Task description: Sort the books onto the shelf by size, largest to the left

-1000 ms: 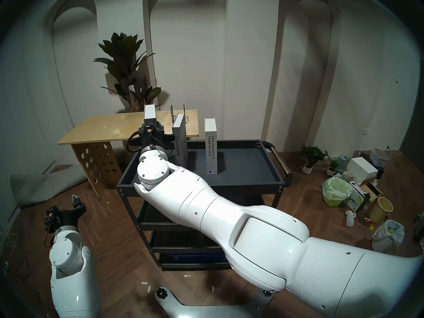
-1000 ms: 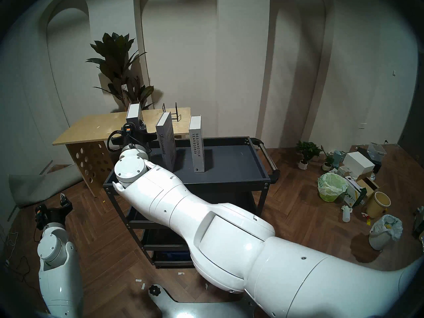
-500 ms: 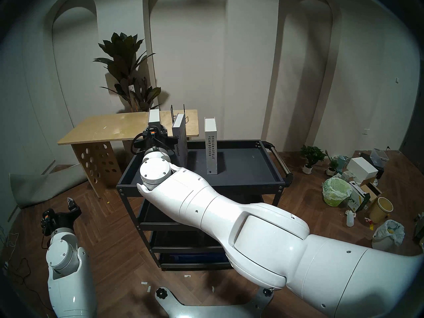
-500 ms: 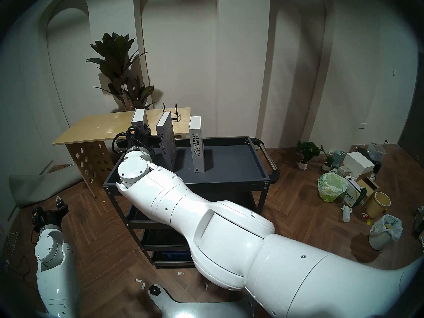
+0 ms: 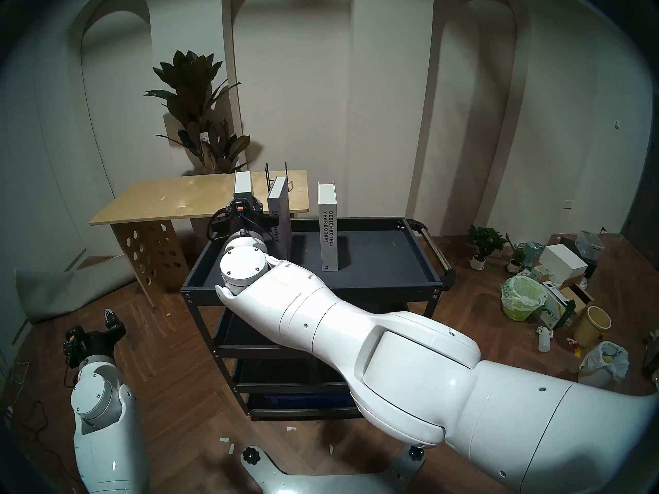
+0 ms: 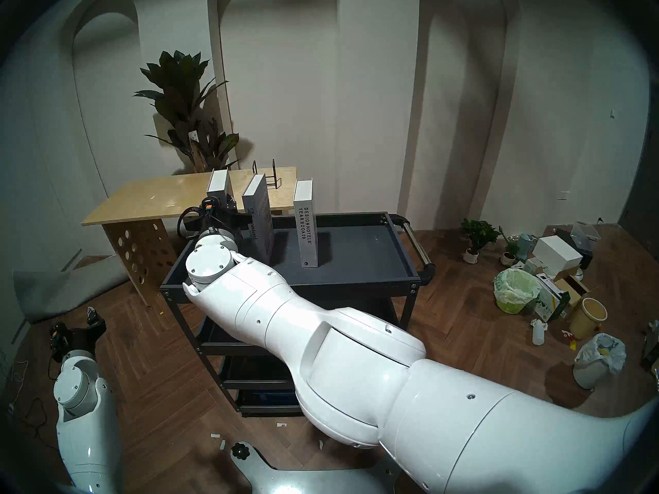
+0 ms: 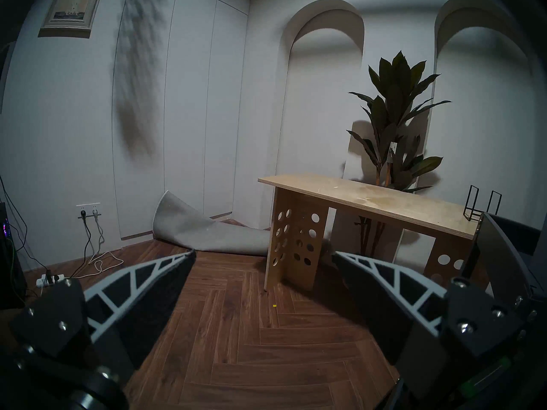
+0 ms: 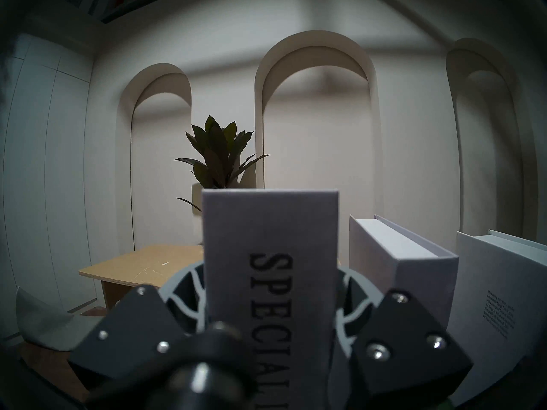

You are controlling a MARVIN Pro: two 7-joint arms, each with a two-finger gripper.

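Dark grey and rimmed, the shelf (image 5: pixel 378 265) is the top tray of a black cart with a steel side handle (image 5: pixel 435 247), standing on herringbone wood flooring before a pale wall with three arched niches. Behind its left corner stands a light plywood table (image 5: pixel 171 201) with a wire bookend (image 5: pixel 278 176) on it, and a tall potted plant (image 5: pixel 199 101) behind that. Three books are in view, all upright. The white DESIGNHOTELS book (image 5: pixel 328 229) stands alone near the tray's middle, the Discontent book (image 5: pixel 280 211) well to its left, and the SPECIAL ISSUE book (image 8: pixel 270 252) leftmost, clamped by the right gripper (image 8: pixel 270 306), whose fingers (image 8: pixel 183 285) press its covers; whether its foot touches the tray is hidden behind the wrist. To the right of the white book the tray lies bare up to the handle-side rim. The left gripper (image 7: pixel 263 258) hangs low beside the cart over open floor, fingers spread wide and holding nothing. Several bins, boxes and small pots clutter the floor at far right.
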